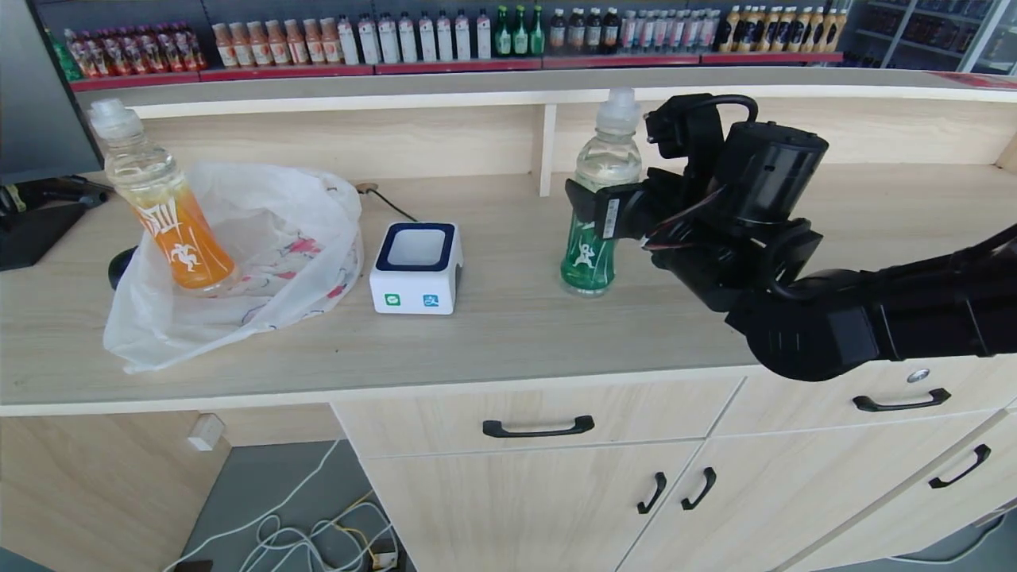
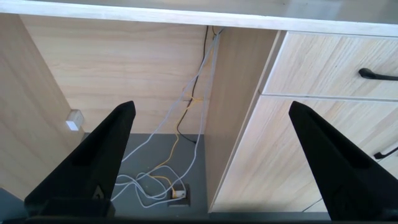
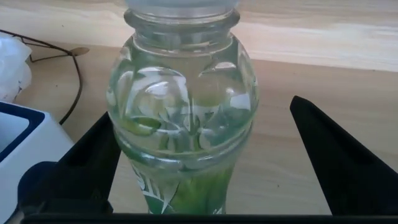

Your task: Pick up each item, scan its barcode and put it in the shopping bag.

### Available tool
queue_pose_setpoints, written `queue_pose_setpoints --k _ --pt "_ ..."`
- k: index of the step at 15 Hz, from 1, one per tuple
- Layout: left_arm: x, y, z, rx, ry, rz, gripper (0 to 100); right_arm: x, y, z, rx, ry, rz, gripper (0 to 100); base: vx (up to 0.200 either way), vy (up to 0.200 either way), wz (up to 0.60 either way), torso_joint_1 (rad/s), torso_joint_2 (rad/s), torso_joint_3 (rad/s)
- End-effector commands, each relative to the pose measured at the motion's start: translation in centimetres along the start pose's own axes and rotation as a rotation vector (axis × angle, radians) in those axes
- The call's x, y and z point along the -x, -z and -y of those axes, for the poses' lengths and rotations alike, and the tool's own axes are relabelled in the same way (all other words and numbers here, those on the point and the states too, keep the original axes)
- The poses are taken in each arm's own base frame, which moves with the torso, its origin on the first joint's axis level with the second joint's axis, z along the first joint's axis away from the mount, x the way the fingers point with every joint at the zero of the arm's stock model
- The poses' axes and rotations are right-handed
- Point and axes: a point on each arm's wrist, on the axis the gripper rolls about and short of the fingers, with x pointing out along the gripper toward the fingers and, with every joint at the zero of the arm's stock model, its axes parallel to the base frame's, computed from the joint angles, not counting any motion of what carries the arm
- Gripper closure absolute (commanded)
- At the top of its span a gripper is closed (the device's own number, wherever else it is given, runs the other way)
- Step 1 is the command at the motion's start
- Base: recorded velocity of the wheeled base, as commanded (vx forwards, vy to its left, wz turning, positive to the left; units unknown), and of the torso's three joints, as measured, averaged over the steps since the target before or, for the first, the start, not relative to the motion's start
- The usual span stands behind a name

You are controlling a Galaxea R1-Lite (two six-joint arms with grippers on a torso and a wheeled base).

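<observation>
A green-labelled drink bottle [image 1: 608, 159] stands upright on the wooden counter [image 1: 493, 334], right of the white barcode scanner [image 1: 416, 266]. My right gripper [image 1: 604, 210] is open, one finger on each side of this bottle at label height. In the right wrist view the bottle [image 3: 186, 124] sits between the fingers of the right gripper [image 3: 205, 162], with a gap on one side. An orange drink bottle [image 1: 171, 214] stands tilted inside the open white plastic shopping bag [image 1: 270, 262] at the left. My left gripper [image 2: 210, 118] hangs open and holds nothing at about counter level, facing the cabinet front.
A raised back ledge with a vertical divider [image 1: 544, 147] runs behind the counter. A black device [image 1: 32, 222] lies at the far left edge. Drawers and doors with black handles [image 1: 539, 429] are below. Loose cables [image 2: 155, 180] lie on the floor in the open bay.
</observation>
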Motion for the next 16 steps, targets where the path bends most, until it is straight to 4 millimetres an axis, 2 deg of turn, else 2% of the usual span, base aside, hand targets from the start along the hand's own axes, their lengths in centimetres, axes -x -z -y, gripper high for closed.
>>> queue_pose_setpoints --k 1,6,15,16 --pt "0.0 0.0 0.0 0.000 0.000 0.000 0 -1.0 1.2 0.1 0.007 0.011 -0.016 0 0.000 0.000 0.00 0.000 0.00 0.000" --pt "0.0 0.0 0.0 0.000 0.000 0.000 0 -2.7 1.8 -0.2 0.002 0.019 0.006 0 0.000 0.000 0.00 0.000 0.00 0.000" --pt "0.0 0.0 0.0 0.000 0.000 0.000 0 -3.6 1.2 0.1 -0.007 0.034 0.041 0 0.000 0.000 0.00 0.000 0.00 0.000" --pt "0.0 0.0 0.0 0.000 0.000 0.000 0 -3.5 1.1 0.1 -0.007 0.034 0.042 100 0.000 0.000 0.00 0.000 0.00 0.000"
